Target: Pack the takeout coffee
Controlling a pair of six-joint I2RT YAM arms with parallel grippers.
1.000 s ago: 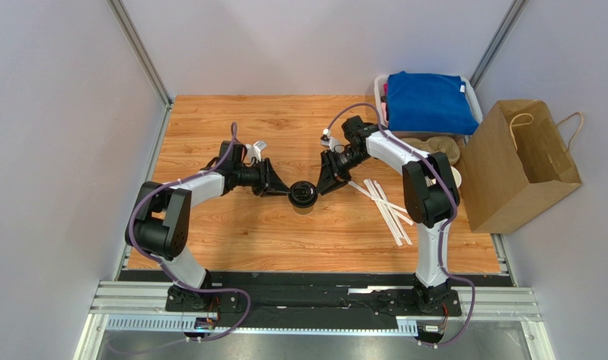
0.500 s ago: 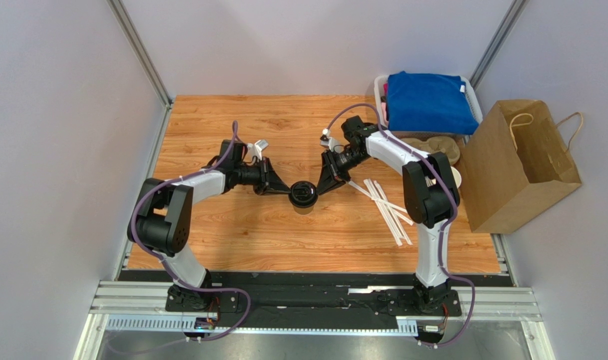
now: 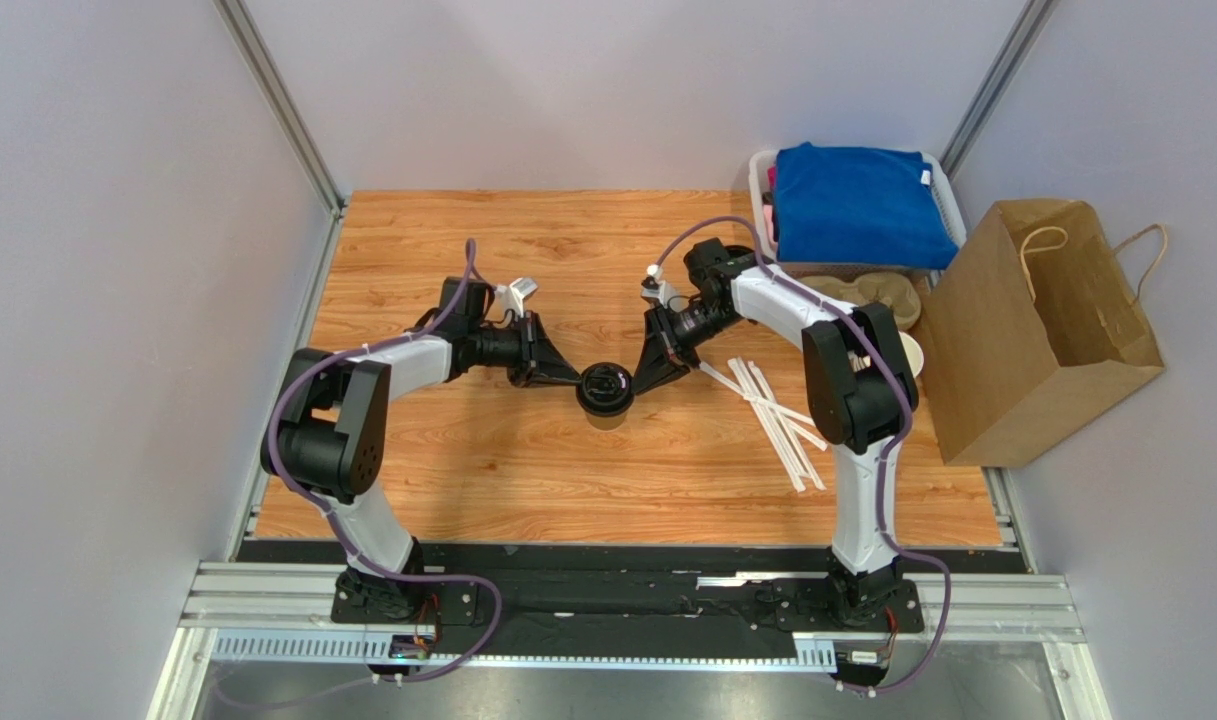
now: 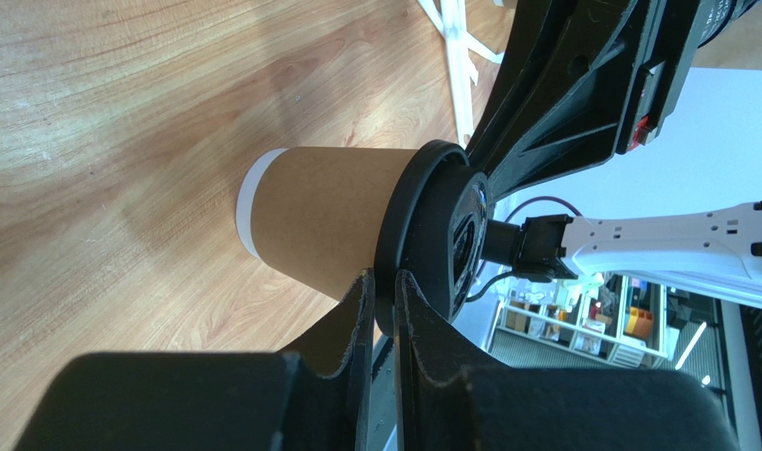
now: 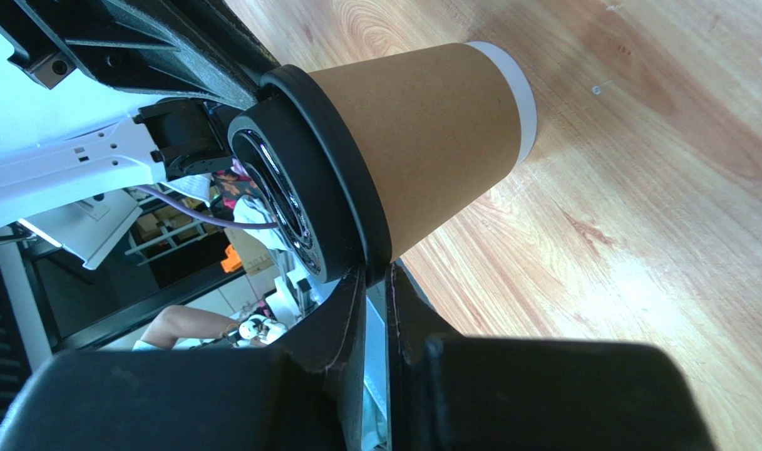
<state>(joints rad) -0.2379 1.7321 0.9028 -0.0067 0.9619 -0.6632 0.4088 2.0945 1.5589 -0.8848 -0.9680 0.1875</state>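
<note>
The takeout coffee [image 3: 605, 392] stands upright mid-table, a brown paper cup [image 4: 323, 211] with a white base band and a black lid [image 4: 431, 235]. My left gripper [image 3: 571, 378] reaches in from the left. Its jaws are shut on the near edge of the lid's rim [image 4: 383, 299]. My right gripper [image 3: 640, 374] comes from the right and is shut on the opposite edge of the rim [image 5: 375, 272]. In the right wrist view the cup [image 5: 441, 132] still rests on the wood.
White straws [image 3: 772, 408] lie scattered just right of the cup. A brown paper bag [image 3: 1038, 330] stands at the right edge. A bin with blue cloth [image 3: 858, 203] sits at the back right, and brown cardboard carriers [image 3: 870, 293] lie in front of it.
Both grippers have narrowed their jaws onto the lid's rim. The cup has stayed in place and the arms have hardly shifted.
</note>
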